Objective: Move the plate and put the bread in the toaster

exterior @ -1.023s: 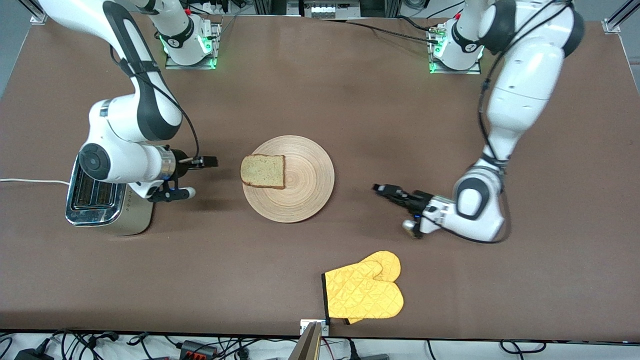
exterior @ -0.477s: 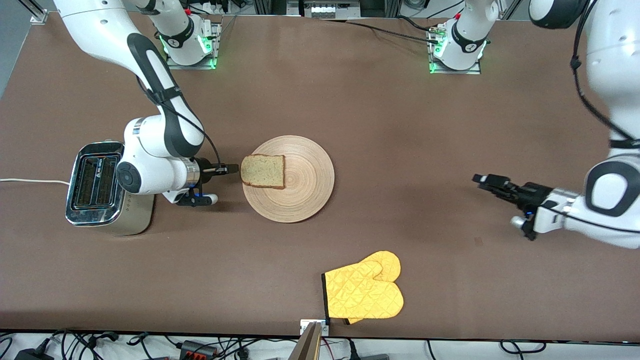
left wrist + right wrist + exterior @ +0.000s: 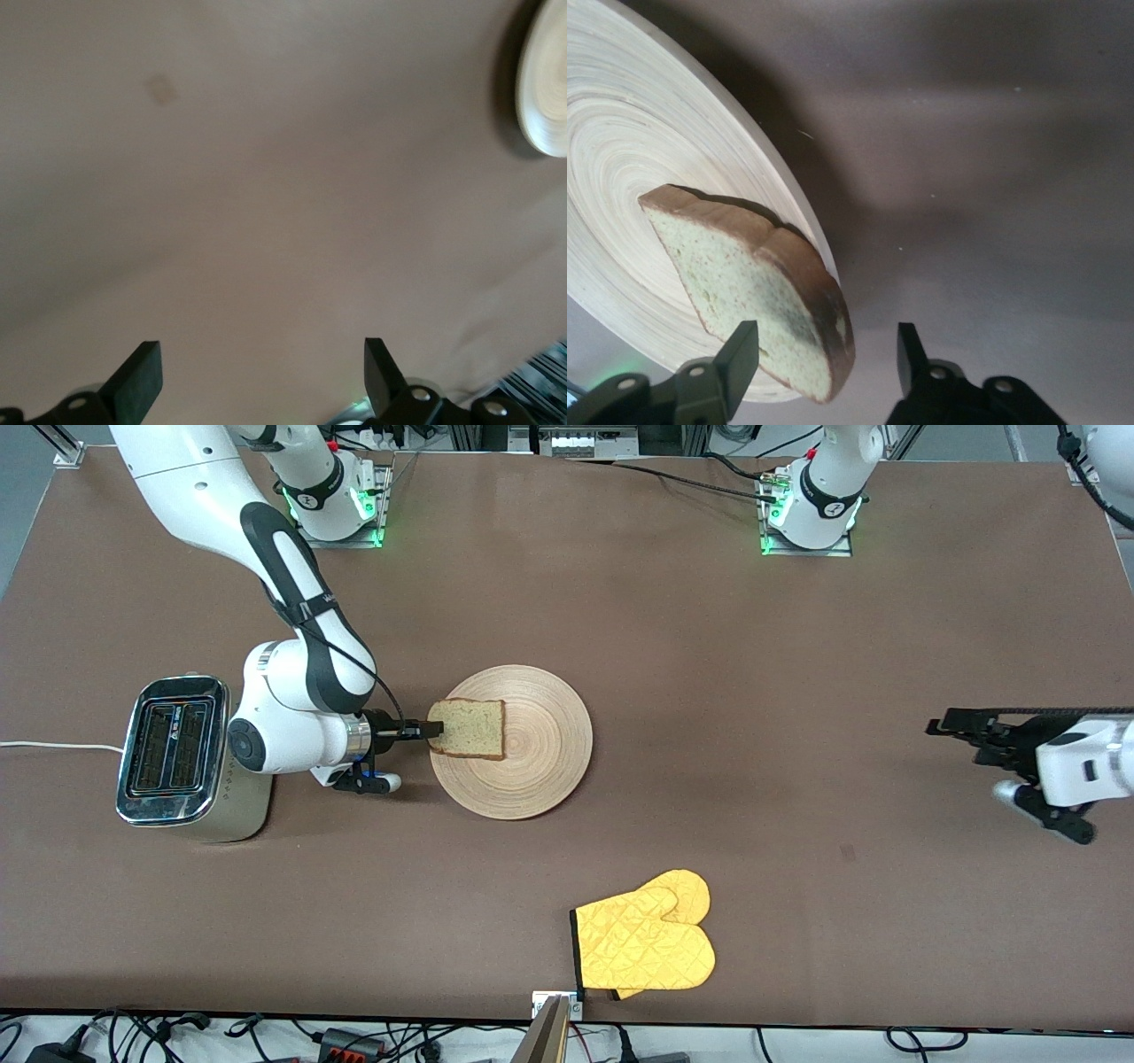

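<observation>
Lying between right pincer point(image 3: 824, 359) fingers, bread point(image 3: 757, 288).

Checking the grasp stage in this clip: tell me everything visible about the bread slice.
The bread is one squarish slice, light brown and speckled, with a darker crust. It lies flat on the plate, at the edge toward the toaster, its crust overhanging the rim. The right gripper is at that overhanging edge; in the right wrist view its fingers are open, one on each side of the crust edge, not clamped. Nothing else touches the slice.
</observation>
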Action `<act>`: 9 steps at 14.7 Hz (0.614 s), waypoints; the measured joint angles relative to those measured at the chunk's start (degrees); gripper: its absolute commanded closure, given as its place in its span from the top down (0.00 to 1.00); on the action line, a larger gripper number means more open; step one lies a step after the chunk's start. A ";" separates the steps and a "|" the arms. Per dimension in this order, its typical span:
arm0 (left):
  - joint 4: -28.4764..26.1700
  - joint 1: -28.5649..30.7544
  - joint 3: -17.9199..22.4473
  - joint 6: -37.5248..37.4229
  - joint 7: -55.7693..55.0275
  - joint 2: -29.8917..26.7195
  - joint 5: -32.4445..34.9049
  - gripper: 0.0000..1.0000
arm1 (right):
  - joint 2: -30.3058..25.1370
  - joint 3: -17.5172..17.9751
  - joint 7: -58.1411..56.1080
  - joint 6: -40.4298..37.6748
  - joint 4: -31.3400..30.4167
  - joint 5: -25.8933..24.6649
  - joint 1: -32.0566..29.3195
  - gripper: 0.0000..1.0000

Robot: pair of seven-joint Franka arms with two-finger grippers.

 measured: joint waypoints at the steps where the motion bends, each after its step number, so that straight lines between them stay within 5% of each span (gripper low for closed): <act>1: 0.97 0.00 -0.01 0.02 -2.76 -1.11 1.45 1.00 | 0.25 0.00 0.00 0.17 0.03 0.06 0.17 0.67; 5: -0.22 -0.48 -0.59 -0.05 -19.97 -8.03 3.17 1.00 | 0.46 0.00 0.01 0.24 0.04 0.08 0.47 0.59; 9: -13.12 -1.31 -0.94 7.89 -23.00 -16.23 3.35 1.00 | 0.47 -0.02 0.01 0.23 0.06 0.09 0.57 0.50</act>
